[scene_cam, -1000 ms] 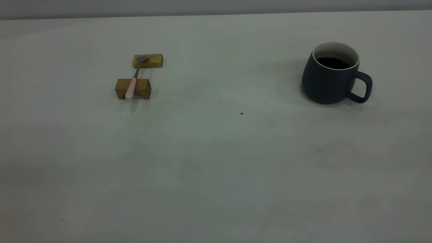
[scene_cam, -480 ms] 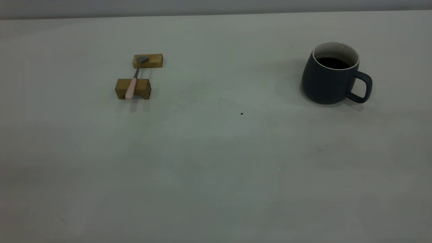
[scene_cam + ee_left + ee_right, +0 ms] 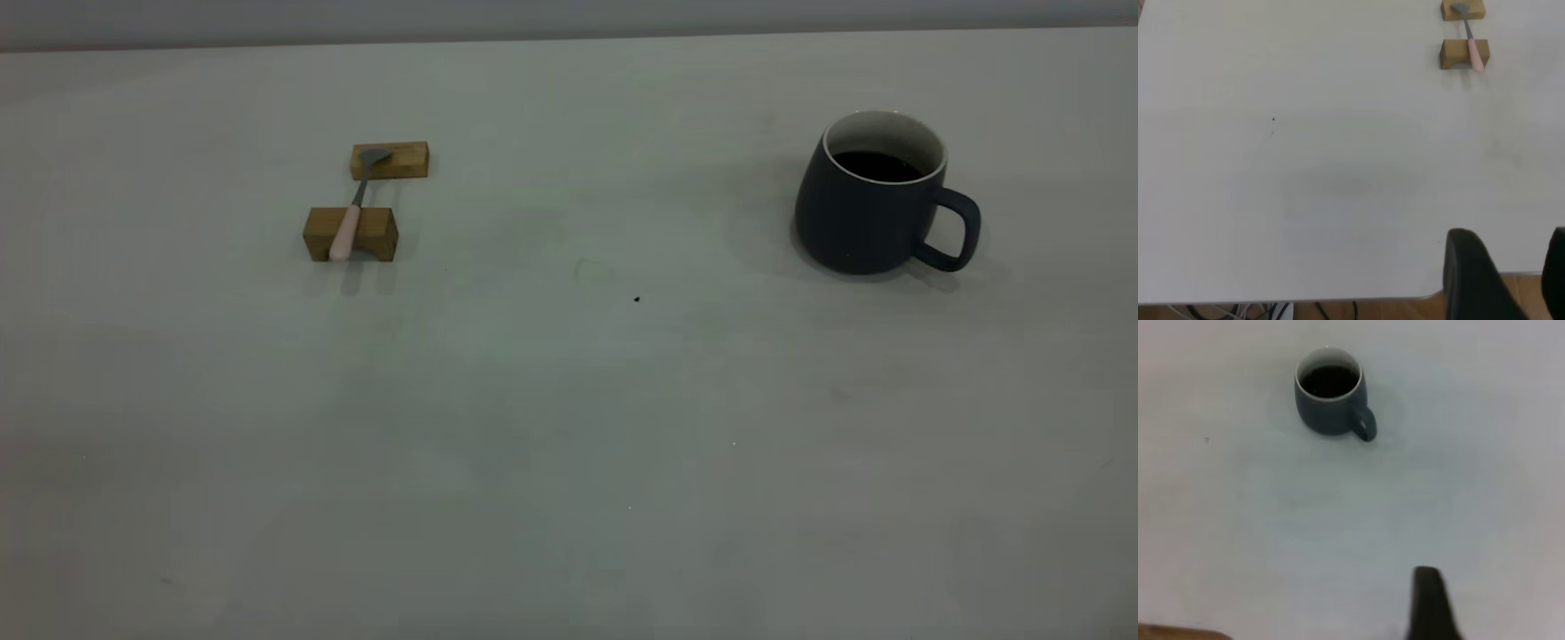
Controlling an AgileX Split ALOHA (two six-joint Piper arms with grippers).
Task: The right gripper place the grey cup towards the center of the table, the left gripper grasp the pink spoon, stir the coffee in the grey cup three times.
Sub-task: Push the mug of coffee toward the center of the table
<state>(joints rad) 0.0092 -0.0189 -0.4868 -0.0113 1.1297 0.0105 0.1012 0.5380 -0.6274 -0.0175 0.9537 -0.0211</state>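
Two grippers hang back at the near edge of the desk (image 3: pixel 569 427), neither yet near its target.

The grey cup (image 3: pixel 876 196) stands upright at the desk's right, coffee (image 3: pixel 876 165) inside, handle turned rightward; the pink spoon (image 3: pixel 348 227) lies across two wooden blocks (image 3: pixel 350 234) at the left, well apart from the cup. The left gripper (image 3: pixel 1505 280) shows spread fingers in its wrist view; only one finger of the right gripper (image 3: pixel 1429 603) shows, so its state cannot be told. To move the cup well, the right gripper should probably approach level, grip securely, keep it upright and travel slowly to avoid spilling.
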